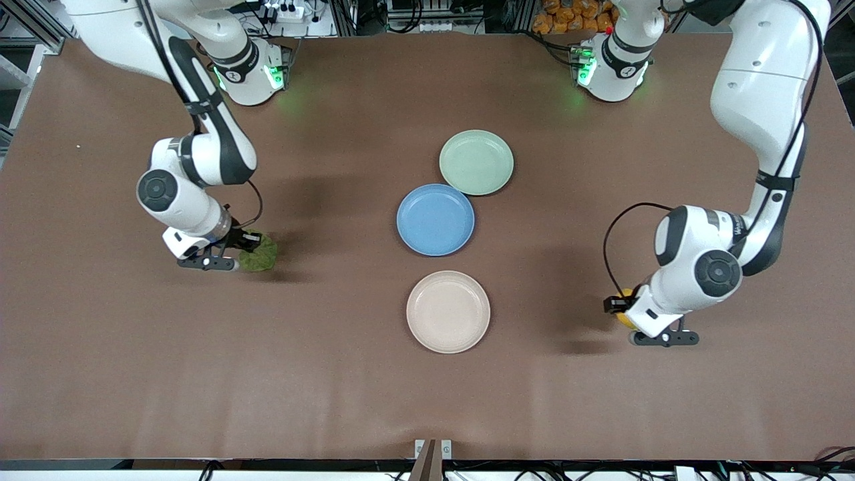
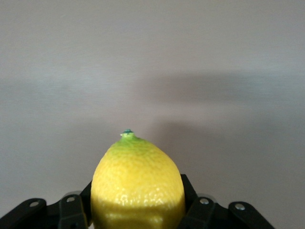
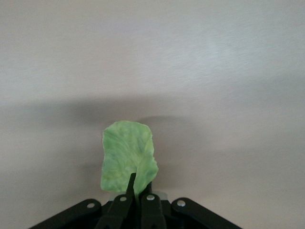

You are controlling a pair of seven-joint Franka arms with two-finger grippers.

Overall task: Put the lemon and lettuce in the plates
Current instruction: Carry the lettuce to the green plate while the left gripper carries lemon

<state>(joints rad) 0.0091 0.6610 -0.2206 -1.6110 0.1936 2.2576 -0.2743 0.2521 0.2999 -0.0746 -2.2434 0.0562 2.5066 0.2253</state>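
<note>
Left gripper is clamped on the lemon, low over the table at the left arm's end; in the front view only a sliver of yellow shows past the wrist. Right gripper is pinched tight on the lettuce, low over the table at the right arm's end; in the right wrist view the leaf stands up from between the fingers.

Three plates sit mid-table in a loose line running away from the front camera: beige-pink plate nearest, blue plate in the middle, mint plate farthest. Blue and mint rims touch or nearly touch, can't tell which. Beige-pink sits apart from blue with a strip of bare mat between. All three hold nothing.

Room: wide bare mat between each gripper and the plate line, and a broad bare band along the edge nearest the front camera. Both grippers sit well inside the table ends.

Writing: some lettering on the left arm's forearm, too small to read.

Surface is a plain brown matte mat, soft arm shadows on it. Green status lights glow at both arm bases. Cables and aluminium frame run along the base edge.
</note>
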